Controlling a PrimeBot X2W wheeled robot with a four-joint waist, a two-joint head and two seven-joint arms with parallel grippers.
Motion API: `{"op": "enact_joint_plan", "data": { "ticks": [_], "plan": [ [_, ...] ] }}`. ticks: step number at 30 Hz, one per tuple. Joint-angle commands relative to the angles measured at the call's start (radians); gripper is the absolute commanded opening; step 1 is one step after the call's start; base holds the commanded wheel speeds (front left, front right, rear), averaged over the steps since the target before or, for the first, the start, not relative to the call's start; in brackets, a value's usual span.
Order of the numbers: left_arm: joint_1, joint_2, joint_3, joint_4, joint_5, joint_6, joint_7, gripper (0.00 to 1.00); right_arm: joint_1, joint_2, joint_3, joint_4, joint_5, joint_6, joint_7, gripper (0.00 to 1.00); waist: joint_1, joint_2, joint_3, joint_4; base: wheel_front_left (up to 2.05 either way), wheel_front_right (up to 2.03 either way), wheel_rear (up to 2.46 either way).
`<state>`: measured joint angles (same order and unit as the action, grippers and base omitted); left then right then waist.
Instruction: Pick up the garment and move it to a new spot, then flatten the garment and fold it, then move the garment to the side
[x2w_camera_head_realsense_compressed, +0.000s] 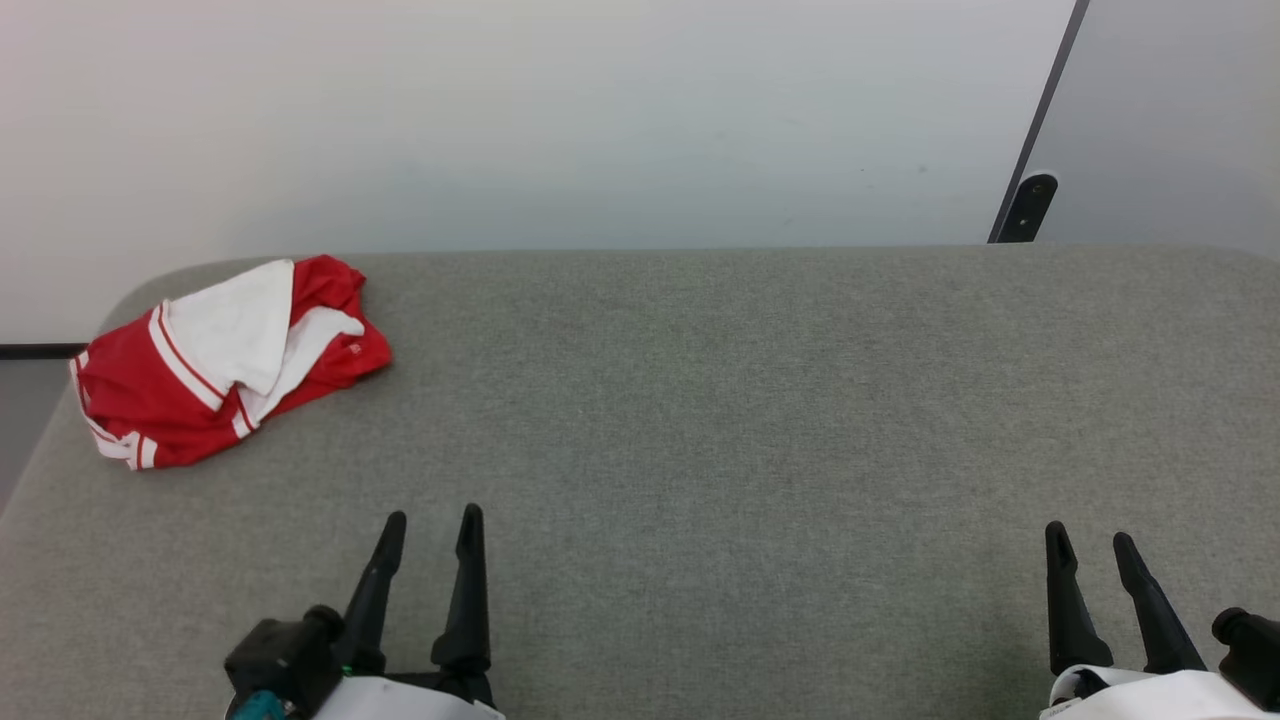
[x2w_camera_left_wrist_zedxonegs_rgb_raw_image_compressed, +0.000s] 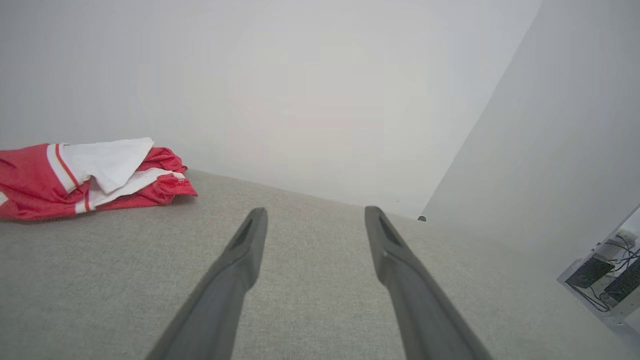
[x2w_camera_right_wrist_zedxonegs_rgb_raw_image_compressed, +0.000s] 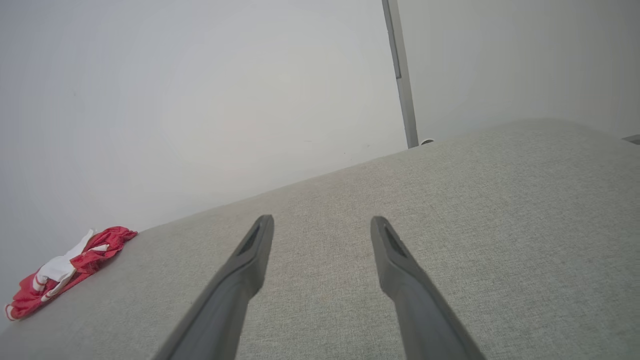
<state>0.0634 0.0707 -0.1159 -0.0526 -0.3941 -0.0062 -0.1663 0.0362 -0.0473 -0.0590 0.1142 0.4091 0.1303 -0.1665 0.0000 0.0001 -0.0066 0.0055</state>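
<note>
The garment (x2w_camera_head_realsense_compressed: 225, 365) lies crumpled in a heap at the far left corner of the grey worktop (x2w_camera_head_realsense_compressed: 700, 400), red cloth with a white sleeve folded on top. My left hand (x2w_camera_head_realsense_compressed: 432, 518) hangs over the worktop's near edge, fingers spread apart and empty. My right hand (x2w_camera_head_realsense_compressed: 1085, 535) is at the worktop's near right, also spread wide, holding nothing.
</note>
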Motion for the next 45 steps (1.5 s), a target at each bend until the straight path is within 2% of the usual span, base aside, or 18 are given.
{"op": "enact_joint_plan", "data": {
  "ticks": [1, 13, 21, 30, 35, 45],
  "plan": [
    [0.002, 0.009, -0.009, -0.022, 0.036, 0.015, -0.009, 1.0, 0.008, -0.004, -0.003, -0.014, -0.033, 0.001, -0.01, 1.0, 0.0, -0.0001, 0.0, 0.001, 0.0, 0.0, 0.0],
    [0.012, 0.049, -0.079, -0.072, 0.155, 0.082, -0.037, 1.0, 0.027, -0.004, -0.003, -0.03, -0.153, 0.001, -0.037, 1.0, 0.0, -0.0001, -0.002, 0.006, 0.0, 0.0, 0.0],
    [0.018, 0.062, -0.107, -0.089, 0.196, 0.097, -0.051, 1.0, 0.032, -0.004, -0.002, -0.04, -0.215, 0.001, -0.052, 1.0, 0.0, -0.0001, -0.003, 0.003, 0.0, 0.0, 0.0],
    [0.039, 0.048, -0.072, -0.083, 0.221, 0.058, -0.069, 1.0, 0.047, -0.004, -0.001, -0.048, -0.296, 0.001, -0.069, 1.0, 0.0, -0.0001, -0.012, -0.006, 0.0, 0.0, 0.0],
    [0.054, 0.035, -0.027, -0.07, 0.243, 0.02, -0.079, 1.0, 0.06, -0.004, -0.013, -0.053, -0.339, 0.001, -0.079, 1.0, 0.0, -0.0001, -0.023, -0.01, 0.0, 0.0, 0.0],
    [0.08, 0.008, 0.046, -0.067, 0.333, -0.032, -0.097, 1.0, 0.086, -0.004, -0.03, -0.064, -0.422, 0.001, -0.097, 1.0, 0.0, -0.0001, -0.043, -0.024, 0.0, 0.0, 0.0]
  ]
}}
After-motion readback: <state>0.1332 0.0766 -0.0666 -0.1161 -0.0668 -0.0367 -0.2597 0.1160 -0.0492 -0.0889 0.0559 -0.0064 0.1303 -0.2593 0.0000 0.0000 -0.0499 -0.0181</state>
